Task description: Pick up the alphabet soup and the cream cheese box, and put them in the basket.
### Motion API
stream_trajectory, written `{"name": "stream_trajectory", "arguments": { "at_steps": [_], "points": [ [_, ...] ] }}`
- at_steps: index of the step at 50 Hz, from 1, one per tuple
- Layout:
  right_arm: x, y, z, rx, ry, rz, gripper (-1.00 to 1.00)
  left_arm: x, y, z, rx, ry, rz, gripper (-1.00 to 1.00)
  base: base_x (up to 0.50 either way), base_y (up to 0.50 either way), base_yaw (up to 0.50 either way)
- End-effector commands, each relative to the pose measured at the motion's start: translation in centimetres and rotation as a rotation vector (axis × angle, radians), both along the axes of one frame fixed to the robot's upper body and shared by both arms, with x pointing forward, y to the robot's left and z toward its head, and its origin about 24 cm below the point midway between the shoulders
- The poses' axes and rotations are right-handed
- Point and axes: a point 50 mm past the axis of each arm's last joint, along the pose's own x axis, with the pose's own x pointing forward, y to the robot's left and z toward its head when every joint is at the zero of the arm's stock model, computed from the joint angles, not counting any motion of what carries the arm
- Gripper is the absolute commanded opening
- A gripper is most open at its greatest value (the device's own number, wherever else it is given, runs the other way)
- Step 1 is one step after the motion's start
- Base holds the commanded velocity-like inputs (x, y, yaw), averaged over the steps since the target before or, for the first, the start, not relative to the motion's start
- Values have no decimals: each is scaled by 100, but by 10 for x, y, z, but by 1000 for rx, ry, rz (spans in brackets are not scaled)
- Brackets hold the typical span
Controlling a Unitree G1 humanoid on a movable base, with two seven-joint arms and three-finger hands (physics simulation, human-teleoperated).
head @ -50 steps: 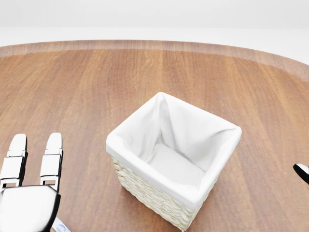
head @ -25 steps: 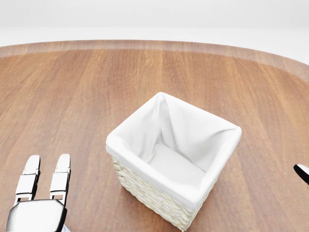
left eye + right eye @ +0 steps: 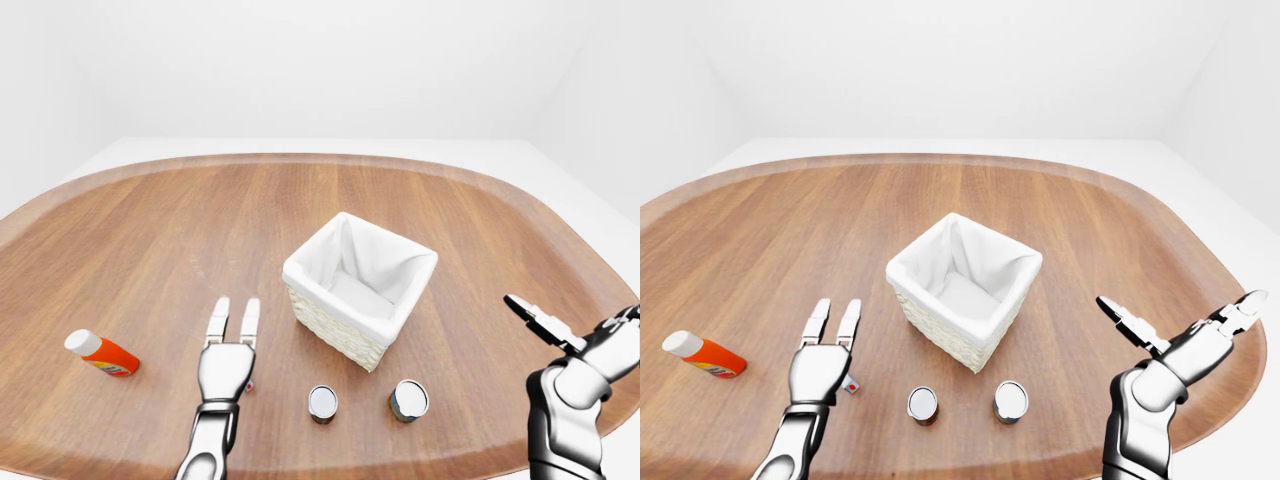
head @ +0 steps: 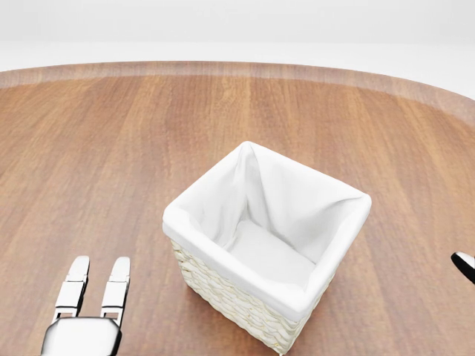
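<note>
Both hands, the left hand [image 3: 226, 366] and right hand [image 3: 1185, 352], are hovering spread and holding nothing, the basket [image 3: 361, 288] is sitting unfilled, so neither item is placed yet.

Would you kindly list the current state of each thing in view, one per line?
basket: upright, empty
left can: upright on the table
right can: upright on the table
orange bottle: lying on its side
left hand: open, empty
right hand: open, empty

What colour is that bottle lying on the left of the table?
The bottle is orange with a white cap; the left-eye view shows it best.
</note>
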Motion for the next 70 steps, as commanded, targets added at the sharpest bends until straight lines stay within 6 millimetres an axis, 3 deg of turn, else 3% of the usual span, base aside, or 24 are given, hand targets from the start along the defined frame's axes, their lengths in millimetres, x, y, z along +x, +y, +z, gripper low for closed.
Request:
{"name": "stream_trajectory", "arguments": {
  "at_steps": [1, 45, 66, 70],
  "points": [
    [0, 0, 0, -2, 3, 1, 100, 2, 4, -17, 10, 48, -5, 100, 0, 0, 0],
    [0, 0, -2, -8, 15, 1, 100, 4, 31, -44, -16, 132, 89, 100, 0, 0, 0],
    [1, 0, -2, -11, 16, 2, 100, 11, 43, -76, -31, 354, 169, 100, 0, 0, 0],
    [1, 0, -3, -8, 22, 2, 100, 12, 46, -75, -41, 349, 186, 100, 0, 0, 0]
  ]
}}
